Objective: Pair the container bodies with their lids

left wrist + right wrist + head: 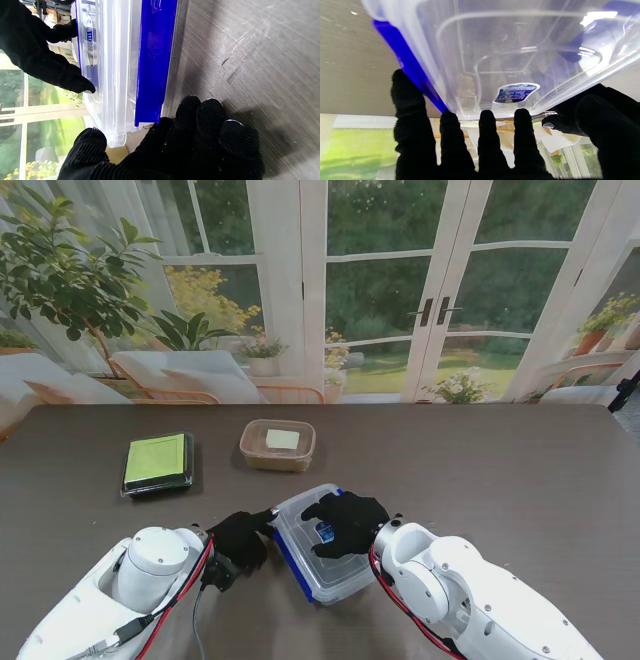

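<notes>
Fingers of right hand are spread flat across top of the clear plastic container, fingertips over the middle of its lid, thumb over the lid too, so it's gripping/pressing the box, not loose. Right wrist cam: clear lid w/ small blue-white sticker just beside the fingertips, blue clip strip along one long edge. Left hand sits at the container's left edge; thumb touching the box corner, other fingers curled together above the tabletop just beside the blue strip. Can't tell if left actually grips the box or only touches it. Left wrist cam also shows right-hand fingertips on the box's opposite side. Container sits on the dark wood-grain table, near me, center, between the two forearms, turned at an angle to the table edge. Farther from me, center: tan translucent container w/ pale square piece inside, no lid on it. Left of that, well apart from the clear box: black tray w/ green flat top. Both untouched by either hand. Beyond table: glass doors, plants, garden.
</notes>
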Available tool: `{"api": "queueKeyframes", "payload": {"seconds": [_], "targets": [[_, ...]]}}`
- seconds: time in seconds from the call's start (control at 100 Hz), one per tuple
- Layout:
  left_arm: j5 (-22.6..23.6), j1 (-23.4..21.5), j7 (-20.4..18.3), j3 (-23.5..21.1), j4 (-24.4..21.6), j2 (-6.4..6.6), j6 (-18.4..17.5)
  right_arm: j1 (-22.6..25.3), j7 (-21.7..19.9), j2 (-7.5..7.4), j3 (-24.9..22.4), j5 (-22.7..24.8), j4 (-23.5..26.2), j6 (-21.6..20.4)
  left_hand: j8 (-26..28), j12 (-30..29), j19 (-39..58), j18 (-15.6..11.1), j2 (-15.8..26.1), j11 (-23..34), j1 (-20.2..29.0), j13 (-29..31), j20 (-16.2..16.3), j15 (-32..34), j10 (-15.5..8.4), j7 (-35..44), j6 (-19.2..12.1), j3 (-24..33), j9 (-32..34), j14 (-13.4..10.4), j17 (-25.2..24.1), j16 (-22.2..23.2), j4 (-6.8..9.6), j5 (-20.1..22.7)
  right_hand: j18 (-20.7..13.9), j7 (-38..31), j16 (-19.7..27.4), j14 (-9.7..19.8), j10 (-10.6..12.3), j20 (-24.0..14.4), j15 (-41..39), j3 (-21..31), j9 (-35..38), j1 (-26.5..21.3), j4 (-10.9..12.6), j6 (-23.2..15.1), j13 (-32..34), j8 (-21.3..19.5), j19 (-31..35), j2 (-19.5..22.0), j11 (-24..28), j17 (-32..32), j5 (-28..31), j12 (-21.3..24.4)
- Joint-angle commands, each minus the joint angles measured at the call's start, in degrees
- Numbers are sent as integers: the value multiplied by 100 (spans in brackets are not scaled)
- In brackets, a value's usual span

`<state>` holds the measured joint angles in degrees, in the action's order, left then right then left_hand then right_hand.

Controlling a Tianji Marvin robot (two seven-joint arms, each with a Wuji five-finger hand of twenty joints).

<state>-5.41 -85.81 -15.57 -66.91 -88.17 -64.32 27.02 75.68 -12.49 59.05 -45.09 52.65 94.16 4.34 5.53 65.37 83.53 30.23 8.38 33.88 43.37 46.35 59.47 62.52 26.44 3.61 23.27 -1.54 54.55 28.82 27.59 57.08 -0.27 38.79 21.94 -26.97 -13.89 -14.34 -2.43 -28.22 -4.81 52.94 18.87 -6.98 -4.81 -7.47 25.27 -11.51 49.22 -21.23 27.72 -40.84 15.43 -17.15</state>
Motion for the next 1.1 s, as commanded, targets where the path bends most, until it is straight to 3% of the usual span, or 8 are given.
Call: {"api": "queueKeyframes", "payload": {"seconds": [0.0, 0.19, 0.38, 0.51, 0.75, 1.09], "targets": [[10, -76, -151, 66, 118, -49, 72, 171, -231, 9, 142, -41, -233, -37, 167, 131, 158, -230, 316, 136, -262, 75, 59, 303, 120, 362, -235, -51, -24, 4, -81, 132, -65, 489, -867, -44, -318, 647, -17, -137, -904, -446, -112, 100, 193, -9, 447, -84, 104, 161, 118, 3309, -75, 20], [-224, -122, -143, 25, 107, -81, 103, 167, -226, 8, 162, -44, -237, -52, 461, 153, -75, -378, 390, -48, -231, -406, 234, 135, 215, 547, -342, -56, -416, 98, -605, 228, -69, 762, -871, -40, -319, 654, -12, -137, -906, -452, -111, 101, 194, -12, 449, -84, 104, 165, 121, 3309, -78, 19], [-524, -288, 20, -128, -32, -148, 141, 167, -230, 7, 169, -45, -239, -47, 828, -225, -539, -469, 392, -679, -179, -1025, 385, -584, 377, 685, -435, -54, -808, 437, -1323, 187, -74, 970, -870, -40, -320, 654, -23, -137, -911, -444, -123, 92, 196, -3, 451, -85, 103, 171, 118, 3313, -79, 21], [-736, -468, 156, -276, -212, -193, 152, 167, -232, 6, 173, -47, -240, -45, 1057, -963, -872, -492, 378, -1419, -131, -1362, 93, -1491, 452, 767, -415, -56, -907, 639, -1744, -175, -78, 1079, -872, -39, -320, 655, -9, -137, -913, -453, -124, 100, 193, -15, 453, -86, 102, 168, 119, 3309, -83, 20], [-833, -789, 365, -492, -570, -226, 225, 170, -270, -3, 188, -49, -231, -60, 1194, -1962, -1385, -461, 349, -2213, -88, -1609, -620, -2670, 468, 692, -372, -55, -930, 642, -2082, -876, -80, 973, -873, -33, -319, 655, -13, -138, -909, -459, -131, 94, 193, -14, 441, -85, 100, 168, 120, 3313, -87, 21], [-966, -1041, 567, -631, -846, -267, 128, 185, -303, -20, 222, 10, -231, -85, 1172, -2741, -2119, -388, 281, -2407, -29, -1693, -1056, -3559, 459, 596, -317, -50, -978, 615, -2212, -1448, -81, 798, -884, 6, -319, 660, -8, -141, -907, -458, -151, 76, 192, -39, 439, -78, 98, 134, 122, 3316, -109, 20]]}}
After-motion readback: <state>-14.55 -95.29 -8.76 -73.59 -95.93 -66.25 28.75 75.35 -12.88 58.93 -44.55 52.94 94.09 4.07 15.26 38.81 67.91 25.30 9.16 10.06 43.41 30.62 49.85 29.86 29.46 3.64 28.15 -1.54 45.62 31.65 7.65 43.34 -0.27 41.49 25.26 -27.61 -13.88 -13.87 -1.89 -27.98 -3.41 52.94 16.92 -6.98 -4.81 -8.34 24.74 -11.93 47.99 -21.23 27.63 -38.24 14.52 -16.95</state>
